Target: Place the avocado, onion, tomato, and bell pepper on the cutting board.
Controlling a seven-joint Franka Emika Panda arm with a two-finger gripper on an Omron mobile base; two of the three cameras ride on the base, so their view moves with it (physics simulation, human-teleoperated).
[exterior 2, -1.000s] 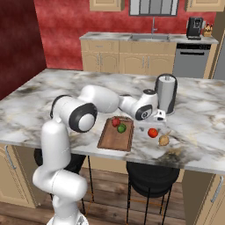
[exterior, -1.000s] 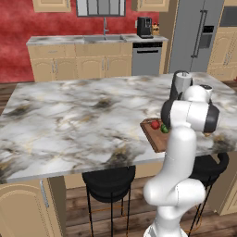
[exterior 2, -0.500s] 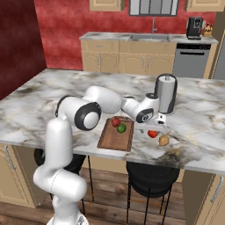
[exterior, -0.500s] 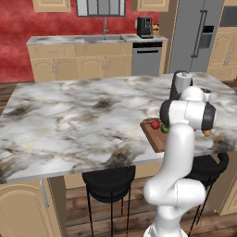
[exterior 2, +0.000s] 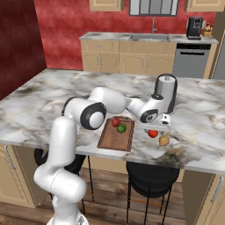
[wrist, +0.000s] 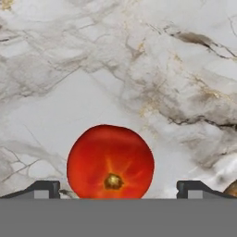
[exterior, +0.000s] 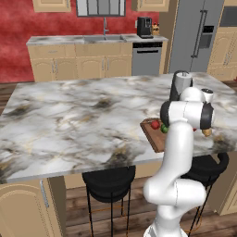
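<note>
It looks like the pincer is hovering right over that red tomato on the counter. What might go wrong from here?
The tomato is round and sits on smooth marble, so the open pincer might nudge it and send it rolling instead of gripping it. The onion lies right beside it near the counter edge; a bump might knock it off. On the cutting board, the avocado and another red piece crowd one corner, so setting down there may knock them.

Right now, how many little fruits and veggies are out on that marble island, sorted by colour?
Red: 2, one on the cutting board, one on the marble
Green: 1, on the board
Yellowish-tan: 1, on the marble
Total: 4
</note>
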